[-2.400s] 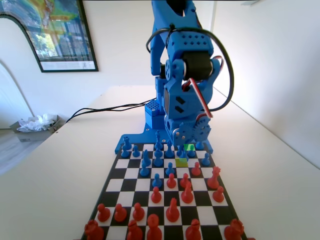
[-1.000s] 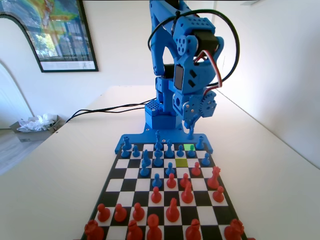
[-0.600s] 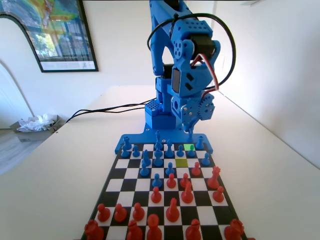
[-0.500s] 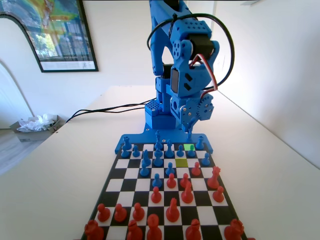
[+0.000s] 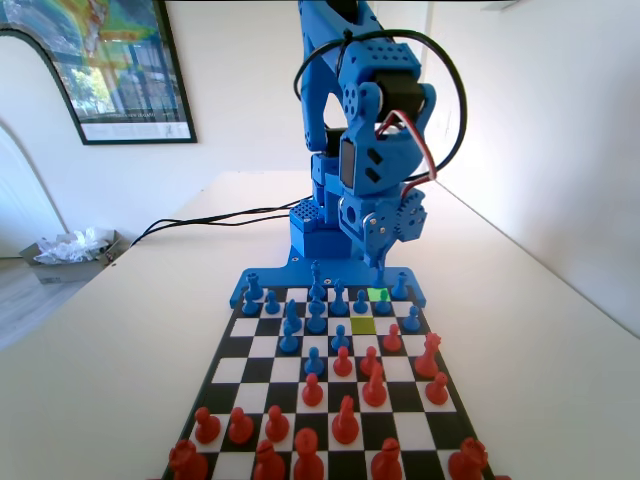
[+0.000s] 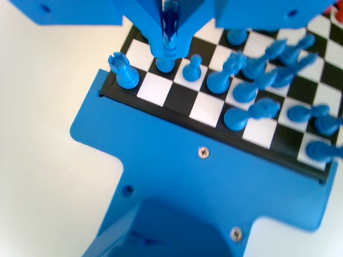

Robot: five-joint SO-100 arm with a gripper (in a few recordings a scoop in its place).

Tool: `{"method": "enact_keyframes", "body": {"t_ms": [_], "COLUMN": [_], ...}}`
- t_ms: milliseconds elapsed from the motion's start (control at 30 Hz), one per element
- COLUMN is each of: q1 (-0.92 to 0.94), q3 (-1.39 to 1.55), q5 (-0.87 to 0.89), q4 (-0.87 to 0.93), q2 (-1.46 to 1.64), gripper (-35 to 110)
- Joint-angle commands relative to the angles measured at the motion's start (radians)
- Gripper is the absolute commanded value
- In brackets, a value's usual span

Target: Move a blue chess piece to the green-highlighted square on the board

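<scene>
In the fixed view my gripper hangs low over the far end of the board, shut on a small blue chess piece. It is just above and behind the green-highlighted square, which shows bare green in the back row beside the corner rook. In the wrist view the jaws of the gripper stand closed together with the blue piece hanging below them, over the second row. The white back-row square next to the rook is empty.
A yellow-olive square lies two rows nearer, bare. Blue pawns stand close in front of the green square, with more blue pieces alongside. Red pieces crowd the near half. The arm's blue base plate borders the board.
My gripper was low on the board by the highlighted squares. It has risen with the blue piece and drifted slightly back toward the arm's base.
</scene>
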Motion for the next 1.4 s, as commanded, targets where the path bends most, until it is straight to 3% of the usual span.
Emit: {"method": "enact_keyframes", "body": {"t_ms": [0, 567, 1367], "q1": [0.003, -0.002, -0.077], "q3": [-0.037, 0.0, 0.155], "q5": [0.078, 0.551, 0.781], "q4": [0.021, -0.115, -0.186], "q2": [0.023, 0.041, 0.172], "gripper": [1, 1, 1]}}
